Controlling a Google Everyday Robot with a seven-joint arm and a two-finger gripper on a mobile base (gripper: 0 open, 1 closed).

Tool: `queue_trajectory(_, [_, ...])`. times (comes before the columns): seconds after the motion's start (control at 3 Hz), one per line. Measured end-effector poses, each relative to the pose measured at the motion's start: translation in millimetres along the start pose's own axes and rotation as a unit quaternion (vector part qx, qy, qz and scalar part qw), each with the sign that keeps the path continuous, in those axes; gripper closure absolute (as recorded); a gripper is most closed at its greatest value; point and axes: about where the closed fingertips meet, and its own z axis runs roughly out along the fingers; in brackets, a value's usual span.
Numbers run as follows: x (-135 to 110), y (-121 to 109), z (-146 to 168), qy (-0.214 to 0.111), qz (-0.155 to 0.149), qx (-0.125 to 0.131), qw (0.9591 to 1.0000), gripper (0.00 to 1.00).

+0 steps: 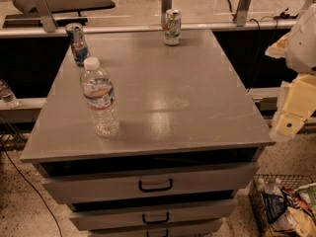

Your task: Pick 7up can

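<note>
The 7up can [172, 27] is a small pale silvery can with green markings. It stands upright at the far edge of the grey cabinet top [163, 93], near the middle. My gripper [289, 122] is at the right edge of the view, beside and just off the cabinet's right side, well away from the can. Nothing shows in it.
A clear water bottle [100, 98] stands at the front left of the top. A blue, red and silver can [77, 44] stands at the far left. Drawers [155, 185] sit below. A wire basket [284, 206] with packets is on the floor at right. Another bottle [6, 94] stands on a ledge at far left.
</note>
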Motion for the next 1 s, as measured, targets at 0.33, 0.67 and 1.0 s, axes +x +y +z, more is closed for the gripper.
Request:
queue_trajectory(0.33, [0.0,0.0,0.0,0.0,0.0,0.0,1.0,0.0])
queue_trajectory(0.67, [-0.7,-6.2,1.2,-0.009,0.0,0.007,0.9999,0.0])
queue_trajectory(1.0, [4.3,-42.0,13.9,-0.042,0.008,0.027,0.9987,0.0])
